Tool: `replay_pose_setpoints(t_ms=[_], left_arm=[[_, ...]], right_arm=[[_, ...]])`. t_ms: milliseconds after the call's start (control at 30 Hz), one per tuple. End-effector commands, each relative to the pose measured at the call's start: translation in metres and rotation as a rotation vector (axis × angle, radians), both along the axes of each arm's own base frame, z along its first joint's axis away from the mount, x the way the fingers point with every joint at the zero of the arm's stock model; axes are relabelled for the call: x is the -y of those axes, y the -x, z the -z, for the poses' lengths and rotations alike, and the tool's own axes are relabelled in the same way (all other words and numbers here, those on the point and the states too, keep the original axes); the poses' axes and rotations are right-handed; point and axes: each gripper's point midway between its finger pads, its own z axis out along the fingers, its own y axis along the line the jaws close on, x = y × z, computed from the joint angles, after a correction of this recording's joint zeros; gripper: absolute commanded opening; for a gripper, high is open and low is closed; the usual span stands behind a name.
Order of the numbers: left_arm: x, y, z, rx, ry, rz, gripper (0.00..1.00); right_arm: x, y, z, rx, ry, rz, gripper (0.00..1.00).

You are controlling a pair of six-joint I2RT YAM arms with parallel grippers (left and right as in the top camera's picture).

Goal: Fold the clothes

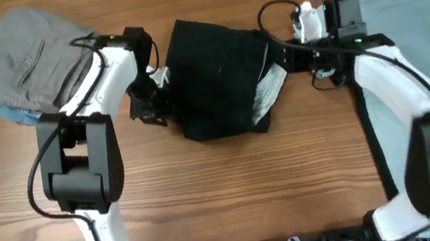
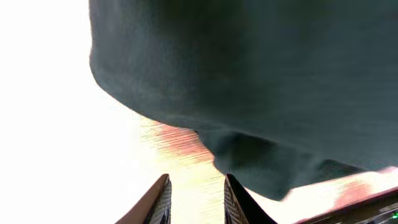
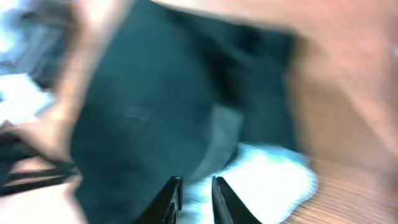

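Observation:
The black shorts [image 1: 216,72] lie folded into a compact bundle at the table's middle back, with a white inner patch [image 1: 269,89] showing at their right edge. My left gripper [image 1: 157,97] is at the bundle's left edge. In the left wrist view its fingers [image 2: 196,190] are open and empty over bare wood, with the black fabric [image 2: 261,81] just beyond the tips. My right gripper [image 1: 285,56] is at the bundle's right edge. In the blurred right wrist view its fingers [image 3: 193,190] are narrowly apart over the white patch [image 3: 267,180] and hold nothing.
A grey garment [image 1: 28,51] lies piled at the back left, with a blue piece [image 1: 17,114] sticking out beneath it. A light blue T-shirt [image 1: 418,25] is spread flat at the right, under my right arm. The wooden table [image 1: 236,196] runs across the front.

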Motion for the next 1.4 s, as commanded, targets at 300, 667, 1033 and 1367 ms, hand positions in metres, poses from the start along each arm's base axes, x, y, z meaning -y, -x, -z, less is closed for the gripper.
replay_pose_setpoints(t_ms=[300, 667, 1033, 1367], left_arm=[[0.016, -0.061, -0.020, 0.275, 0.062, 0.014, 0.56], [0.002, -0.009, 0.024, 0.077, 0.015, 0.007, 0.30], [0.091, -0.017, -0.038, 0.101, 0.327, -0.241, 0.85], [0.071, 0.017, 0.051, 0.027, -0.008, -0.444, 0.04]], right_arm=[[0.001, -0.027, 0.122, -0.127, 0.242, 0.179, 0.21], [0.003, 0.011, -0.009, -0.002, 0.090, 0.013, 0.27], [-0.042, 0.036, 0.004, -0.051, 0.088, -0.130, 0.29], [-0.036, 0.036, 0.016, -0.078, 0.138, -0.107, 0.28]])
